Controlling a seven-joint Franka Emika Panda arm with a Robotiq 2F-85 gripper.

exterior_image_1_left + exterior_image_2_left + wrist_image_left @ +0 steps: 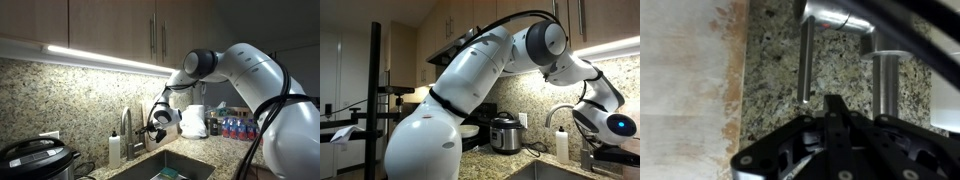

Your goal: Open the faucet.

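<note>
"Where is it, seen from outside?"

"In an exterior view the faucet (125, 125) rises left of centre, in front of the speckled wall (60, 95). The soap bottle (115, 150) is just beside it, toward the left edge. My gripper (157, 120) hangs close on the other side, above the sink (180, 168). Whether I touch the faucet, I can't tell from there."

"And from the opposite camera?"

"In an exterior view the faucet (553, 114) arches at the right of the frame, with the rice cooker (505, 133) further left. My gripper sits in the lower right corner, mostly hidden behind my own wrist."

"What does your wrist see?"

"A steel tube of the faucet (806, 60) runs down the upper middle of the frame and ends just above my fingers (828, 115). They look pressed together with nothing between them (the picture is blurred, so I say that carefully)."

"So how far along?"

"I judge the approach is done and the opening is not. No water shows in any view, and I can make out the lever. I have yet to push it."
</note>
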